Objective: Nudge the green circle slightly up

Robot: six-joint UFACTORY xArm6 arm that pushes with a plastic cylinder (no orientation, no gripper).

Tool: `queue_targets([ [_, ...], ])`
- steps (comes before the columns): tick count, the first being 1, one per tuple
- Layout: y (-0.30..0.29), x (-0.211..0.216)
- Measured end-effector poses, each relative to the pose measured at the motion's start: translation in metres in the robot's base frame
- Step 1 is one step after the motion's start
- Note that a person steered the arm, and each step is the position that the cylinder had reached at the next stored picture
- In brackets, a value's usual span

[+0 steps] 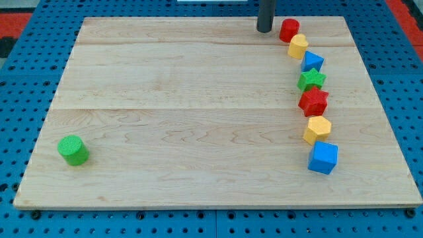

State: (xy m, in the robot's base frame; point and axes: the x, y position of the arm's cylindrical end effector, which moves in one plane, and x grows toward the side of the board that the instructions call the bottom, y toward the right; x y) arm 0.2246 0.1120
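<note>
Green circle (73, 150) lies far from my tip (264, 30).

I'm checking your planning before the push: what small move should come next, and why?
Probably travel first: my tip sits at the view's top beside the red cylinder, far from the green circle at the lower left. I would swing down-left to just below the circle, so a push sends it up.

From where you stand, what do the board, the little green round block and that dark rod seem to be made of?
The board looks like pale, unvarnished wood: grain lines and plank seams show. The green circle looks like matte plastic, evenly coloured with no grain, though painted wood is possible. The rod ending in my tip, at the view's top beside the red block and far from the green one, looks like dark matte metal or plastic; I cannot tell which.
</note>
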Motion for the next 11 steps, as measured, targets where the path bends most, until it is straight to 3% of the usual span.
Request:
queue_targets([
  [3, 0.046, -0.007],
  [4, 0.002, -0.006],
  [5, -0.045, 0.085],
  [6, -0.048, 0.233],
  [7, -0.132, 0.342],
  [8, -0.283, 0.368],
  [9, -0.370, 0.320],
  [10, -0.287, 0.242],
  [11, -0.282, 0.244],
])
